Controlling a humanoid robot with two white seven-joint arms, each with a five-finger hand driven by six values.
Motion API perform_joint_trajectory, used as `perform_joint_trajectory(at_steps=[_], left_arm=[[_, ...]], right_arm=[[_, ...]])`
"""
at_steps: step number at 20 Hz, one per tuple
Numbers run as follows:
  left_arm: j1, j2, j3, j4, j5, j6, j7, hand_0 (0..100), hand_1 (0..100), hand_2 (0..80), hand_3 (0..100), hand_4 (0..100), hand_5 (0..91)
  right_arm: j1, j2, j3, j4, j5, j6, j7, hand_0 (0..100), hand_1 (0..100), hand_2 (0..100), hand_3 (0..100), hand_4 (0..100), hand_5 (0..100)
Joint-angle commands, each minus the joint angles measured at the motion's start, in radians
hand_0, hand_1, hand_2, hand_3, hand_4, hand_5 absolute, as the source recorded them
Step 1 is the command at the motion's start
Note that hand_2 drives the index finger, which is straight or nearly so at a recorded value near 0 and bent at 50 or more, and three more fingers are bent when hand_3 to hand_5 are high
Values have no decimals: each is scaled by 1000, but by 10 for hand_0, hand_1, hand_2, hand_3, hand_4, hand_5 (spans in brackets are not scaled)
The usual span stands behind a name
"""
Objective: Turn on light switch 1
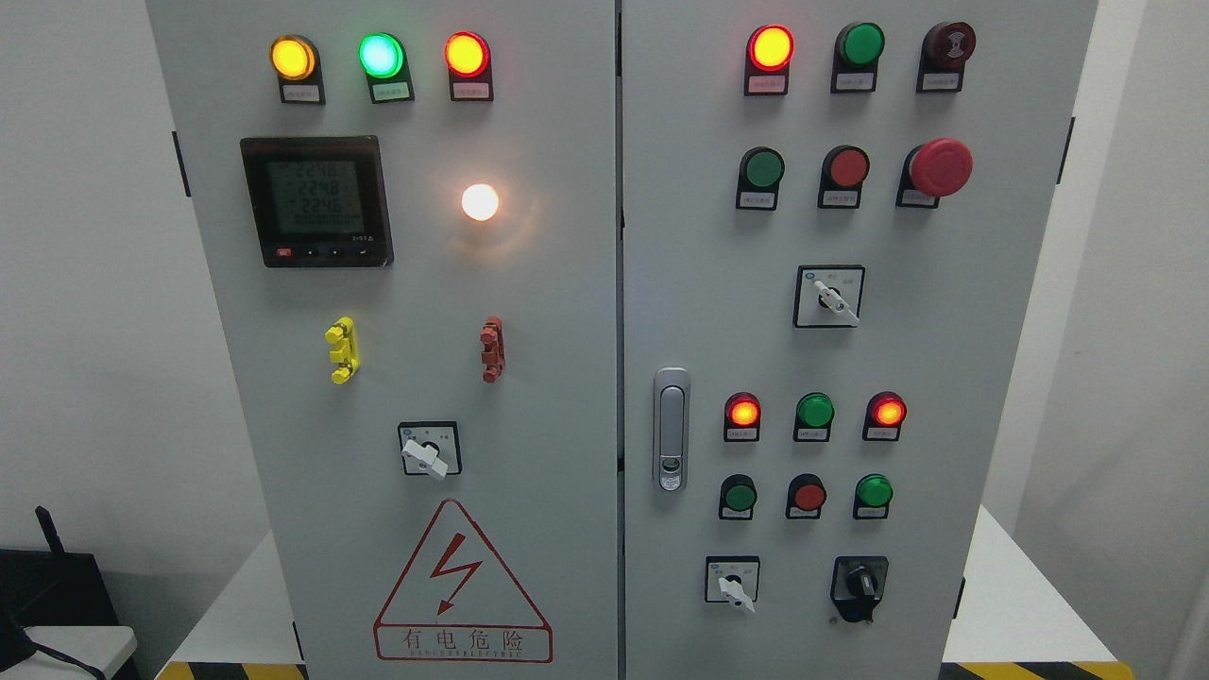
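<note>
Hazard-striped tape [241, 671] at the bottom edge of the frame is the nearest item shown, marking the floor line at the foot of the cabinet [567, 312]. Neither robot hand is seen in the frame, so the state of the fingers cannot be told, and no contact with the panel is shown.

Which control is "light switch 1" cannot be confirmed, as the labels are too small to be read. The likeliest candidate is judged to be the white-handled rotary selector [428, 450] on the left door, at lower centre-left of the frame, above the red warning triangle [462, 586]. Its handle is seen tilted down towards the right. A white lamp [480, 201] is already lit above it, to the right of the digital meter [316, 201], so the task may be close to done or may concern another switch.

Three more selectors are mounted on the right door: one at mid-height [829, 297], one white-handled at lower centre [732, 580], and a black-knobbed one [859, 587] just beside it. Indicator lamps and push buttons are grouped in rows above each selector, presumably so that each control is read against its own signals. A red mushroom-head stop button [938, 168] is set at the upper right, well apart from the selectors, presumably to avoid accidental contact. A door latch [671, 430] is fitted beside the central seam.
</note>
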Motion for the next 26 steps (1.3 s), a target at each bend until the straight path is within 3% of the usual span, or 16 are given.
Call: perform_joint_trajectory(at_steps=[1,4,8,12,19,26], left_arm=[[-32,122,-98,733,7,8,-39,323,241,73,89,195,0],[-69,109,-210,865,9,8,-53,345,244,0,2,124,0],[-92,65,-355,938,-3,12,-55,358,211,0,0,4,0],[-95,5,-526,964,-5,18,-47,372,174,0,0,0,0],[-103,-29,-759,1030,-16,58,-44,400,119,0,0,0,0],[-149,-64,-775,1033,-13,110,-36,411,65,0,0,0,0]], right_arm=[[0,0,0,0,-17,0,0,120,389,0,0,0,0],[0,0,0,0,-18,0,0,120,389,0,0,0,0],[0,0,0,0,-17,0,0,120,389,0,0,0,0],[0,0,0,0,-17,0,0,120,389,0,0,0,0],[0,0,0,0,-17,0,0,120,389,0,0,0,0],[0,0,0,0,-18,0,0,120,389,0,0,0,0]])
